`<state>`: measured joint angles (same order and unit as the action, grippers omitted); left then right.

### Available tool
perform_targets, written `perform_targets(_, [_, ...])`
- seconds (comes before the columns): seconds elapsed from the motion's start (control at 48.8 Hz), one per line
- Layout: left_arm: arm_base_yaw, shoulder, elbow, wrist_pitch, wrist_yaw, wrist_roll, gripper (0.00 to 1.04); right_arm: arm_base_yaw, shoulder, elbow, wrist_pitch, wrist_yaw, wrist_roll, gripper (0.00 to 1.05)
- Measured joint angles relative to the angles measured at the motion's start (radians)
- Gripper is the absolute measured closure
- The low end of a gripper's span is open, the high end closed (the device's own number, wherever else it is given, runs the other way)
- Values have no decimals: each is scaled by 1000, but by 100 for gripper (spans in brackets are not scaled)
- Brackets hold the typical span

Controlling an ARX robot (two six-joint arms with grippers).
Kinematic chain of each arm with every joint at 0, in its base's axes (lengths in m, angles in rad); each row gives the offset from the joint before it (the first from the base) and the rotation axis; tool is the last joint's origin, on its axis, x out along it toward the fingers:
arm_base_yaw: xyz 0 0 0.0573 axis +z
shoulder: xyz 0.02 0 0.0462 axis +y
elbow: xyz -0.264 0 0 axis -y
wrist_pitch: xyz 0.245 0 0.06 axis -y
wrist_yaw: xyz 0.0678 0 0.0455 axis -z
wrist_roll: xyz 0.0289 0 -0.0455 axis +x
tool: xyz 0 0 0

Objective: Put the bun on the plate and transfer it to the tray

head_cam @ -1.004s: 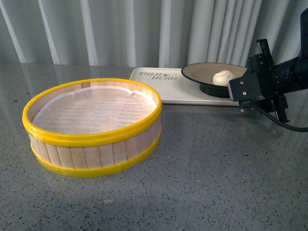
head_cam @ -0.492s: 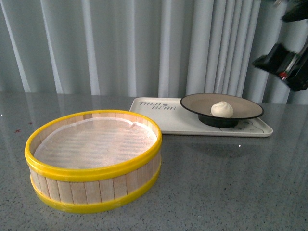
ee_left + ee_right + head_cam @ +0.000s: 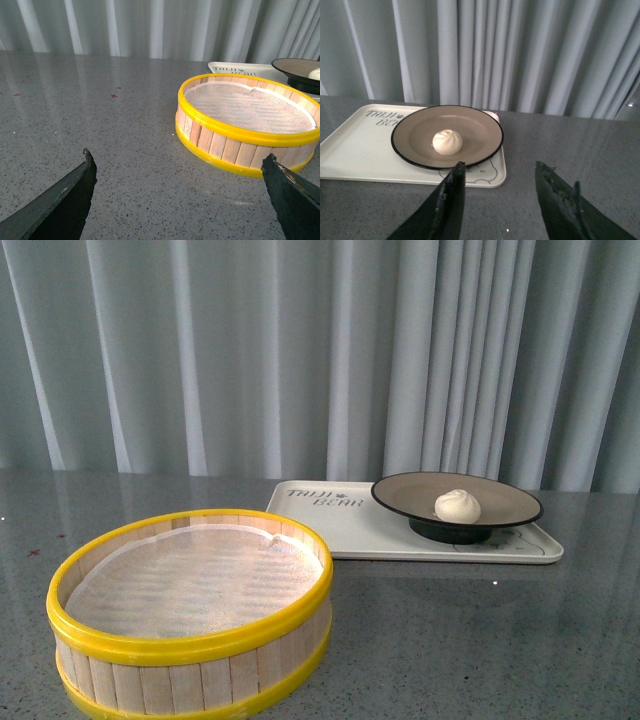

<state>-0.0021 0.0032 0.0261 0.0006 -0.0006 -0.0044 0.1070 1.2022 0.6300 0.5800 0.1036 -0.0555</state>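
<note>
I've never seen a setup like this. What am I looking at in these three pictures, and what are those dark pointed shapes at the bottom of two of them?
This is a robot with two arms and three cameras. One camera sits on its body and looks forward; neither arm shows there. The other two ride on the wrists, so the dark shapes are each arm's own fingers: the left gripper and the right gripper, both spread open and holding nothing.

On the grey speckled table stands a round wooden steamer basket with yellow rims. Behind it lies a flat cream-white rectangular tray. On the tray sits a round beige plate with a black rim, and on that plate a small white steamed bun.
</note>
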Motion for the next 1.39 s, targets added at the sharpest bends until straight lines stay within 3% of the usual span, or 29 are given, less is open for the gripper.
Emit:
perform_targets(0.205, [0,0,0,0,0,0,7,-31,-138,-239,84,-34,37,104])
perform_targets(0.43, [0,0,0,0,0,0,7,-104,-267,-388,101,-97,43,103])
perform_targets(1.188, [0,0,0,0,0,0,7,-105,-684,-624,-67,-102,44,103])
perform_targets(1.393, [0,0,0,0,0,0,7,-105,-797,-625,-174,-102,45,103])
